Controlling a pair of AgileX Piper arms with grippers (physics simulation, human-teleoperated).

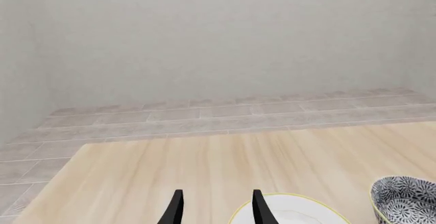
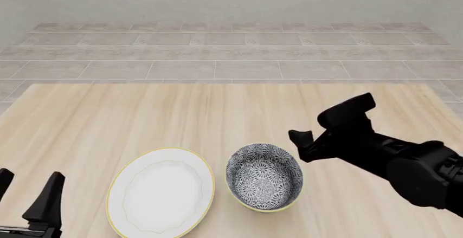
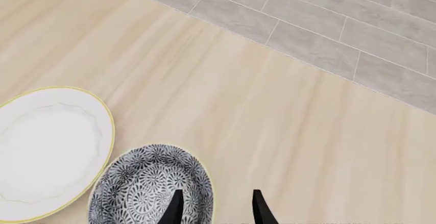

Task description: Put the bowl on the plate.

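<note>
The bowl [image 2: 264,177], dark-grey floral with a pale rim, stands upright on the wooden table just right of the plate [image 2: 160,192], which is flat, white and gold-rimmed. They sit close together, side by side. My right gripper [image 2: 329,127] hangs open above and to the right of the bowl. In the right wrist view one finger [image 3: 175,206] lies over the bowl [image 3: 146,183] and the other is outside its rim; the plate [image 3: 48,147] is beside it. My left gripper [image 2: 25,192] is open and empty at the near left corner, left of the plate [image 1: 293,211] and bowl [image 1: 405,198].
The wooden table [image 2: 145,119] ends at a far edge, with grey tiled floor [image 2: 217,48] and a pale wall behind. The right arm [image 2: 412,167] reaches in from the right over the table.
</note>
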